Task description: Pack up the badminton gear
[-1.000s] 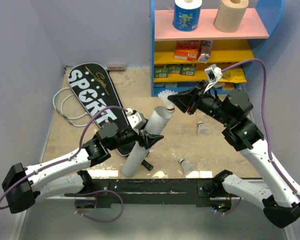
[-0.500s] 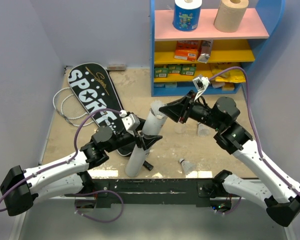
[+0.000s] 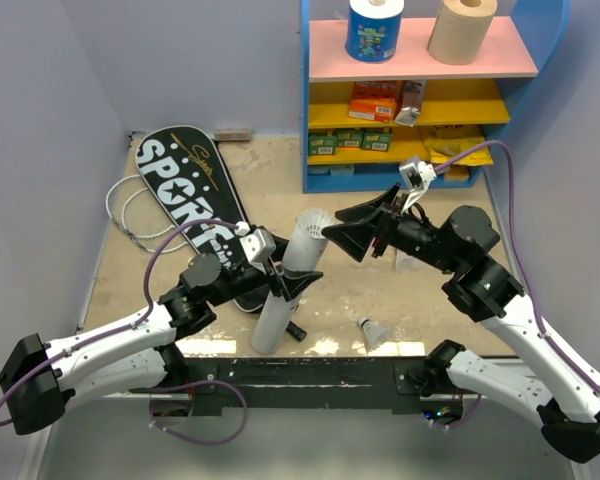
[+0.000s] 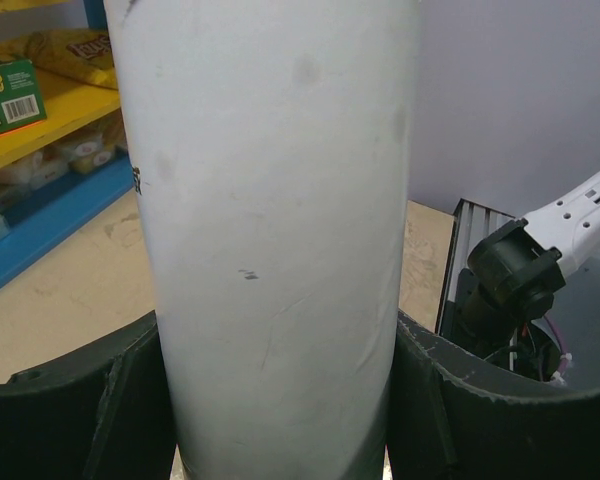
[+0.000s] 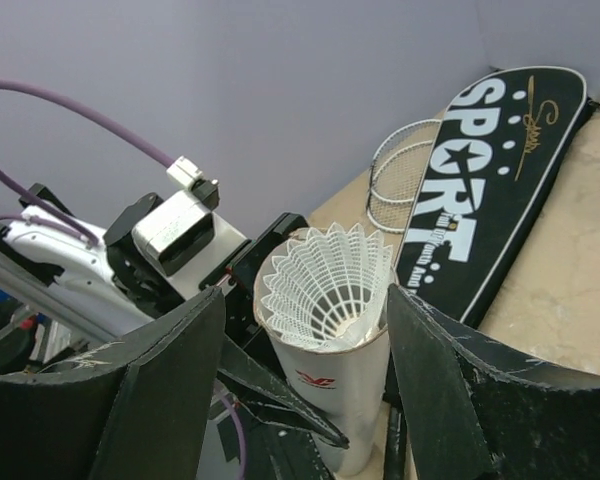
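Sandy tabletop [image 3: 380, 290], lilac walls, a blue shelf [image 3: 306, 100] at the back. From above, the left gripper [image 3: 285, 283] clamps the white tube [image 3: 278, 305] about halfway up, mouth uppermost, its lower end near the front edge. The left wrist view is filled by the tube's wall pressed between both dark fingers [image 4: 70, 420], and it shows nothing of the mouth. The right wrist view does: a shuttlecock [image 5: 325, 285] sits in the open end, its feathered skirt above the rim. The right gripper [image 3: 342, 230] is spread wide there, one finger on each side of the skirt and touching neither. Only the top view shows a loose shuttlecock [image 3: 372, 328] near the front and a second one [image 3: 405, 262] partly hidden by the right arm. The "SPORT" cover [image 3: 185, 200] lies at the rear left, with racket heads [image 3: 130, 210] at its left edge.
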